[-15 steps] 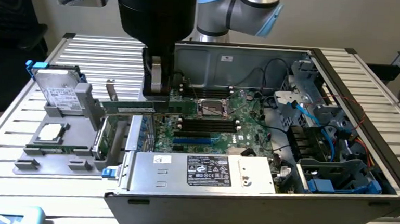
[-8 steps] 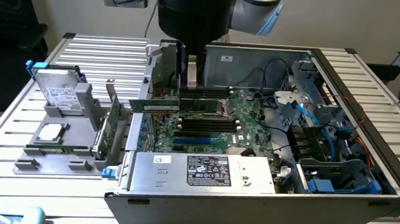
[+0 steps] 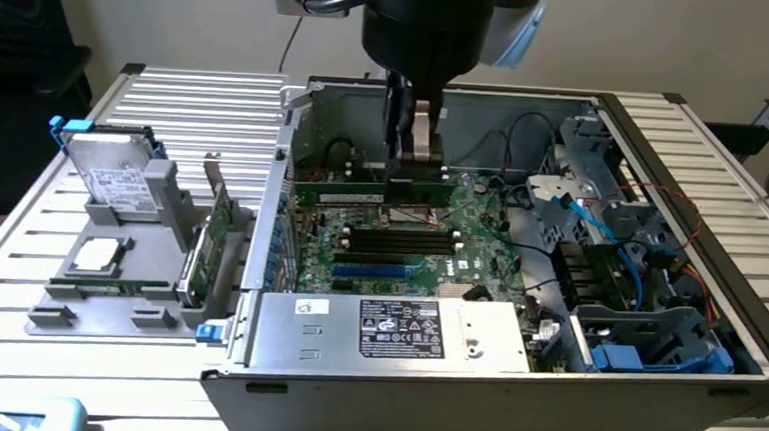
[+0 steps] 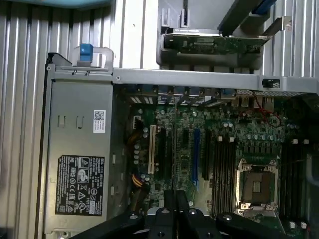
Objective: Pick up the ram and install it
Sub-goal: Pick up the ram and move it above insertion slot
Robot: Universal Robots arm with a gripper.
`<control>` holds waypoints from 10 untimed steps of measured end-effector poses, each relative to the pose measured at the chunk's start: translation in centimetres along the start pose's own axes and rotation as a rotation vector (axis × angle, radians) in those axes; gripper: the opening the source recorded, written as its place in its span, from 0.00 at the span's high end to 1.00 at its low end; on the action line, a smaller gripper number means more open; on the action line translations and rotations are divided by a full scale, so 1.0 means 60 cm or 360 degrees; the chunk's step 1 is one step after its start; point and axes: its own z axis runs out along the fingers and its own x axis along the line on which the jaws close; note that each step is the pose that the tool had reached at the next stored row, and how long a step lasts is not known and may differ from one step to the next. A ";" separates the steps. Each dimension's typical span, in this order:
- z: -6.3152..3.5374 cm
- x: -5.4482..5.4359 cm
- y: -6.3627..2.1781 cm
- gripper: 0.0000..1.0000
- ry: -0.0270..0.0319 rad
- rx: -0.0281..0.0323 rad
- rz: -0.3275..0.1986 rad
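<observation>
Hovering inside the open computer case (image 3: pixel 346 404), the claw (image 3: pixel 414 177) is closed, and by the look of it pinched on the ram (image 3: pixel 339 196); that thin green stick hangs right at the tips, long axis running across the exterior view, reaching mostly toward that view's left, parallel to the black memory slots (image 3: pixel 397 241) lying nearer the camera; flat board, pale label, hard plastic slots. Over to the wrist view: black fingers (image 4: pixel 170 201) pressed close together above the green motherboard (image 4: pixel 259 129); long empty slots (image 4: pixel 219 164) beside the square metal socket (image 4: pixel 256 184); ribbed metal worktop (image 4: pixel 20 99) outside.
</observation>
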 end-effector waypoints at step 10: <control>0.013 -0.043 -0.050 0.87 0.00002 0.00026 0.0000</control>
